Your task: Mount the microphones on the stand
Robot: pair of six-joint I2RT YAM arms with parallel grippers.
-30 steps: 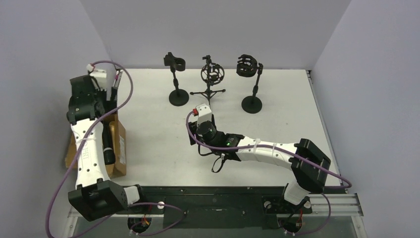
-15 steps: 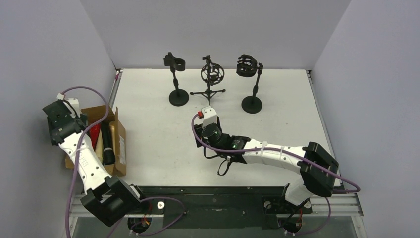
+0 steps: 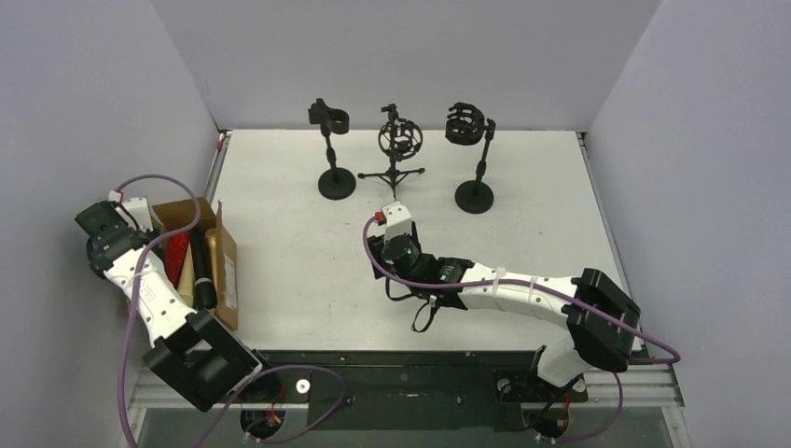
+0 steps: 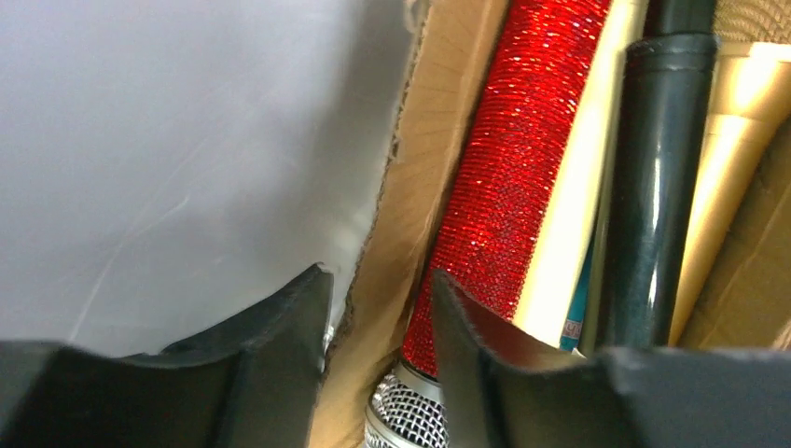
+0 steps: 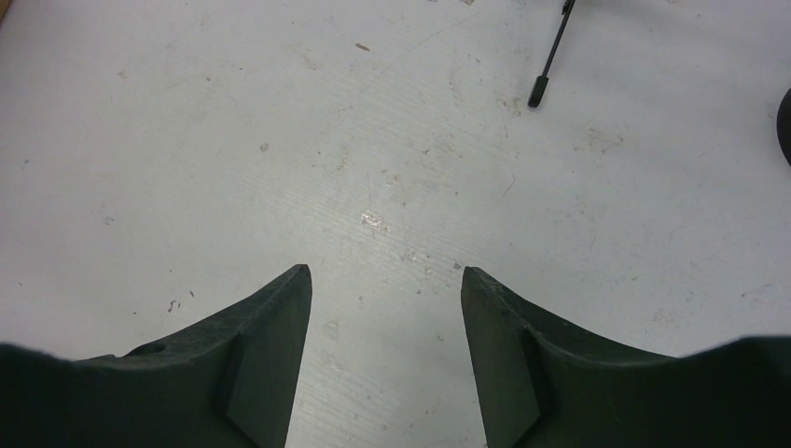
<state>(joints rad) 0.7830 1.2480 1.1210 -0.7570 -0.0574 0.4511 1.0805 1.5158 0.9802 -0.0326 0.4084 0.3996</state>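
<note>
Several microphones lie side by side in a cardboard box (image 3: 227, 271) at the table's left edge: a glittery red one (image 4: 522, 159) with a silver mesh head (image 4: 406, 420), a cream one (image 4: 569, 233), a black one (image 4: 653, 187) and a gold one (image 4: 728, 168). My left gripper (image 4: 379, 273) straddles the box's left wall (image 4: 410, 187), jaws apart; one finger is outside the box and the other lies over the red microphone. Three black stands (image 3: 328, 117) (image 3: 399, 140) (image 3: 466, 126) at the back hold nothing. My right gripper (image 5: 383, 272) hangs open over bare table.
The grey side wall (image 4: 168, 140) is close to the left of the box. A tripod leg tip (image 5: 536, 93) of the middle stand lies ahead of the right gripper. The right arm (image 3: 504, 285) stretches across the table's near middle.
The left arm has pulled back from the box's far end to its left side, and its jaws have narrowed. The right gripper has shifted slightly right.
</note>
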